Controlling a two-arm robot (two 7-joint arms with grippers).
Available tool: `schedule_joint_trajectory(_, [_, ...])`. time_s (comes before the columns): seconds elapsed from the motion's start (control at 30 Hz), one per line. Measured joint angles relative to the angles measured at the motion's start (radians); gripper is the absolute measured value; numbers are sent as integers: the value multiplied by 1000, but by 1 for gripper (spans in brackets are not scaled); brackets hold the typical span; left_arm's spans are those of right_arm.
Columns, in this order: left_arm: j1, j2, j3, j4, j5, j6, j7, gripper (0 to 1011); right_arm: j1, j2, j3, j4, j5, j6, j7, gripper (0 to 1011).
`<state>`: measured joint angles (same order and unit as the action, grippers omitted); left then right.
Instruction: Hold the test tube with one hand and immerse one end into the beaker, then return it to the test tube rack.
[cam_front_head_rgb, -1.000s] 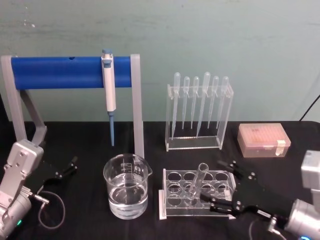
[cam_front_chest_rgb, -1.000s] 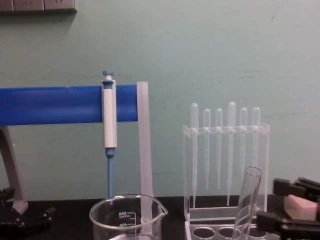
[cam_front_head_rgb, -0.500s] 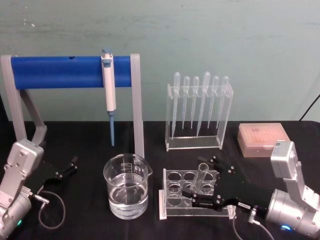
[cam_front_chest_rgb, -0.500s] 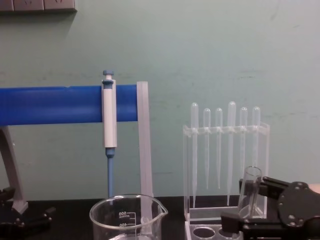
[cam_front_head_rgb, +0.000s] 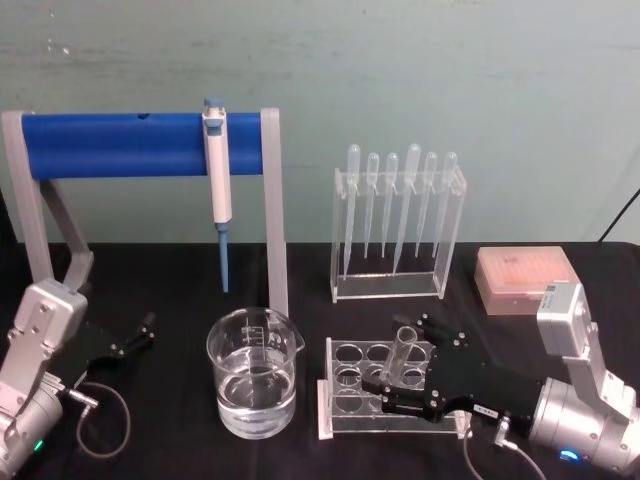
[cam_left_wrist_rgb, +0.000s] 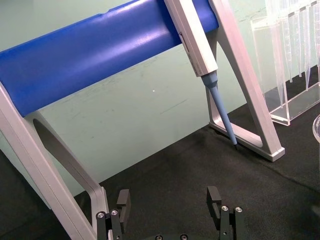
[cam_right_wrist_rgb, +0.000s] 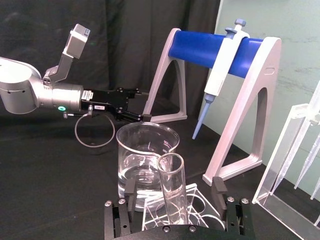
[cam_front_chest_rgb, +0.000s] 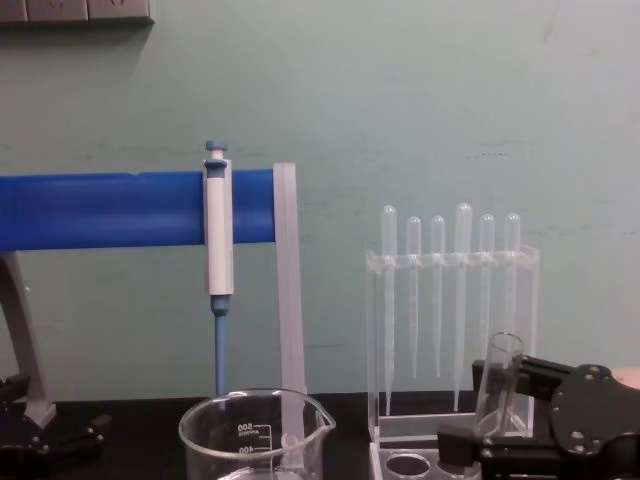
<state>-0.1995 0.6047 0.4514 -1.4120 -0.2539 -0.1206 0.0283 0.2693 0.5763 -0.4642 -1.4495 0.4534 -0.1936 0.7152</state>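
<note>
Beaker (cam_front_head_rgb: 253, 372) holds water, its base cut off in chest view. Test tube rack (cam_front_head_rgb: 338, 400) is half hidden behind the right gripper (cam_front_head_rgb: 398, 360), which reaches in low. Its fingers are spread either side of the leaning test tube (cam_front_head_rgb: 406, 338), with gaps both sides. Left gripper (cam_front_head_rgb: 133, 337) sits parked far left, fingers apart.

Across twelve o'clock, a pale green painted wall (cam_front_head_rgb: 450, 80), matt, mottled with faint scuffs and lighter streaks, evenly lit with no hard shadows. From nine through six to three o'clock, a table draped in black woven cloth (cam_front_head_rgb: 170, 275), meeting the wall in a straight line. At eleven o'clock of the chest view, a row of white plastic socket plates (cam_front_chest_rgb: 75, 10), cut off by the upper edge. At three o'clock of the head view, a thin black cable (cam_front_head_rgb: 622, 215) against the wall. In the right wrist view, a black folded curtain (cam_right_wrist_rgb: 150, 20) adjoining the green wall.
</note>
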Motion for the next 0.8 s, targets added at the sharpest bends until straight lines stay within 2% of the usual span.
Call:
schedule_joint_trajectory(0.1, [0,0,0,0,0,0,0,1000,0,0,0,0,0,0,0,915])
schedule_joint_trajectory(0.27, [0,0,0,0,0,0,0,1000,-1,1,1,-1,1,-1,-1,762])
schedule_joint_trajectory(0.33, [0,0,0,0,0,0,0,1000,-1,1,1,-1,1,-1,-1,734])
schedule_joint_trajectory(0.43, [0,0,0,0,0,0,0,1000,-2,1,2,-2,1,-1,-2,609])
schedule_joint_trajectory(0.6, [0,0,0,0,0,0,0,1000,-2,2,2,-2,1,-2,-2,465])
schedule_joint_trajectory(0.63, [0,0,0,0,0,0,0,1000,-2,2,2,-2,1,-2,-2,405])
schedule_joint_trajectory(0.7, [0,0,0,0,0,0,0,1000,-2,2,2,-3,1,-2,-2,365])
schedule_joint_trajectory(0.73, [0,0,0,0,0,0,0,1000,-3,2,2,-3,1,-2,-2,302])
schedule_joint_trajectory(0.8, [0,0,0,0,0,0,0,1000,-3,2,2,-3,2,-2,-2,264])
